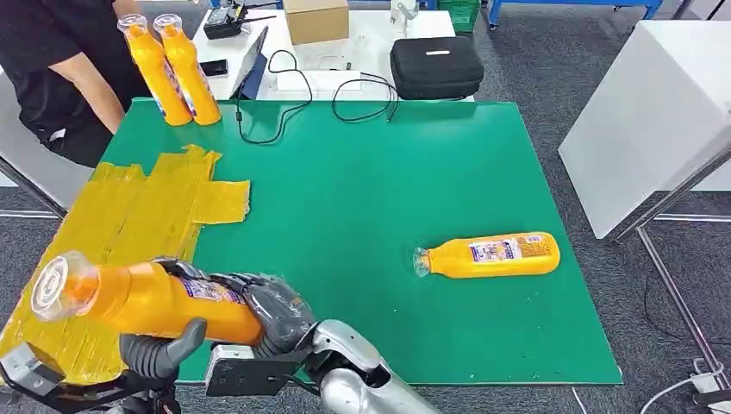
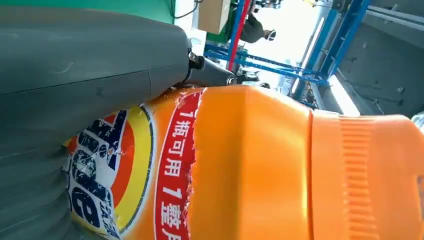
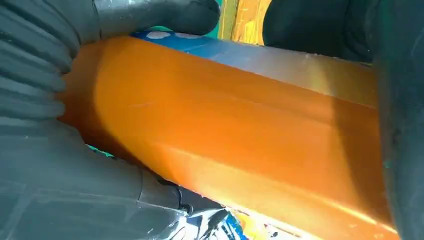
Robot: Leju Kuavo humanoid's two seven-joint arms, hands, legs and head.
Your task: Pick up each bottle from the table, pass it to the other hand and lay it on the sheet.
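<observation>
Spread wide under and beyond the fingers: a flat green table top (image 1: 388,216). Just past the fingers, on the left hand's side: a crinkly yellow plastic sheet (image 1: 129,216), lying flat on the green.

Far from the fingers, behind the table: a person in a black shirt (image 1: 43,52), a black zip case (image 1: 436,66) and a brown cardboard box (image 1: 315,19).

Right in the fingers: an orange plastic bottle with a clear cap (image 1: 146,302), lying on its side in the air, cap end out over the sheet. Held at the bottom end and under the middle of its body. Right hand (image 1: 271,312) wrapped round the bottom end, fingers curled over the top and pressed on the plastic. Left hand (image 1: 159,349) under the middle, thick grey thumb (image 2: 75,65) pressed on the label, the other left fingers hidden.

Well apart from the fingers, off on the right hand's side: a second orange bottle (image 1: 491,255), lying on the green. Far across from the fingers, at the table's far corner: two more orange bottles (image 1: 172,73), standing up side by side.
</observation>
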